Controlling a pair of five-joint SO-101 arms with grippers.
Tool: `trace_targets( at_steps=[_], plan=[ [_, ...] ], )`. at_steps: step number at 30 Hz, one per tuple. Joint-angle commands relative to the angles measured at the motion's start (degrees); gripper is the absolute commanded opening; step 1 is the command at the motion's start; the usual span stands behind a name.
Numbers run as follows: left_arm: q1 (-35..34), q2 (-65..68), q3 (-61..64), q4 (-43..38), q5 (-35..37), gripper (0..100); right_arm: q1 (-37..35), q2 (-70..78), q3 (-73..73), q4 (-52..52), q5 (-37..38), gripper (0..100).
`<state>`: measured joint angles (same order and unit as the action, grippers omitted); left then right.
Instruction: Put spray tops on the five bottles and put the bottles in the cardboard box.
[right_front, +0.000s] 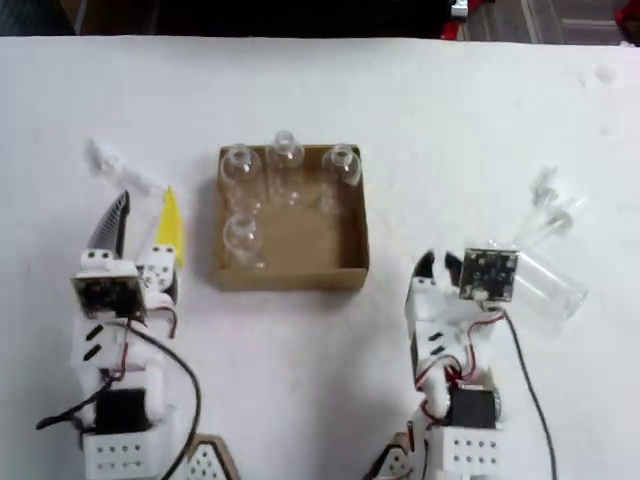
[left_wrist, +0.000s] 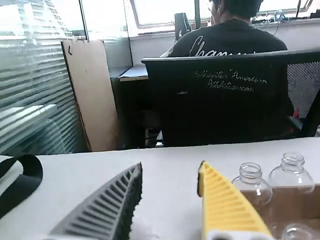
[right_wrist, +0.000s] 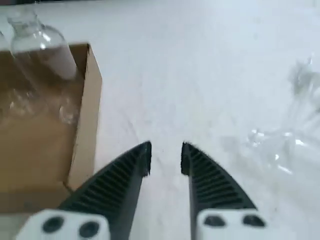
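From above we see the cardboard box (right_front: 293, 278) mid-bench (right_front: 300, 90), four open-necked bottles (right_front: 285, 155) standing inside it. A fifth bottle (right_front: 550, 285) lies on its side to the right of the box, and spray tops (right_front: 552, 205) lie on either side of the box. The left tool (right_front: 140, 222) sits left of the box. In the left wrist view its gray and yellow fingers (left_wrist: 222, 200) are spread wide and empty, just beside the box. In the right wrist view the right tool (right_wrist: 166, 159), right of the box, is parted narrowly and grips nothing.

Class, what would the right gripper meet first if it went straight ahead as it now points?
Likely nothing: the right gripper points over bare table, between the cardboard box and a lying bottle; depth is hard to judge.
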<state>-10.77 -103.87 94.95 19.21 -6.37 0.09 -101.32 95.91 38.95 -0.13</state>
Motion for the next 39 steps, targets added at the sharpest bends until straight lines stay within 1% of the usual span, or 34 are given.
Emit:
trace_targets(
  at_steps=[1, 5, 6, 9, 16, 18, 20, 22, 25, 29, 34, 39],
  plan=[
    [-2.2, -0.5, -4.0, 6.9, -5.0, 12, 0.0, -1.8, 1.0, 1.6, -0.1, 9.4],
    [-6.5, -0.5, -6.7, 19.3, -6.2, 3, -1.5, -2.0, 1.0, 3.0, 0.0, 9.4],
    [-7.9, -0.5, -7.2, 22.0, -6.2, 2, -1.6, -2.0, 1.0, 3.4, -0.1, 9.4],
    [-11.7, -0.5, -7.5, 28.9, -6.3, 4, -1.7, -2.0, 1.0, 3.8, 0.0, 9.4],
    [-21.2, -0.5, -7.3, 45.8, -6.8, 4, -1.5, -2.0, 1.0, 4.2, 0.0, 9.4],
    [-23.0, -0.5, -6.9, 50.1, -11.1, 4, -1.8, -2.0, 1.0, 5.6, -0.4, 9.4],
    [-23.3, -0.5, -4.2, 51.9, -18.4, 4, -1.8, -2.0, 1.0, 6.2, -0.4, 9.4],
    [-23.3, -0.5, -1.6, 51.8, -24.7, 4, -1.8, -2.0, 1.0, 6.2, -0.4, 9.4],
    [-23.4, -0.5, -1.0, 51.8, -29.7, 4, -1.8, -2.0, 1.0, 6.2, -0.4, 9.4],
    [-23.5, -0.5, 0.0, 51.8, -31.1, 4, -1.8, -2.0, 1.0, 6.2, -0.4, 9.4],
    [-23.6, -0.5, 1.7, 51.7, -31.1, 4, -1.8, -2.0, 1.0, 6.2, -0.4, 9.4],
    [-23.3, -0.5, 2.0, 55.9, -31.0, 4, -1.8, -2.0, 1.0, 6.3, 0.0, 9.4]
  ],
)
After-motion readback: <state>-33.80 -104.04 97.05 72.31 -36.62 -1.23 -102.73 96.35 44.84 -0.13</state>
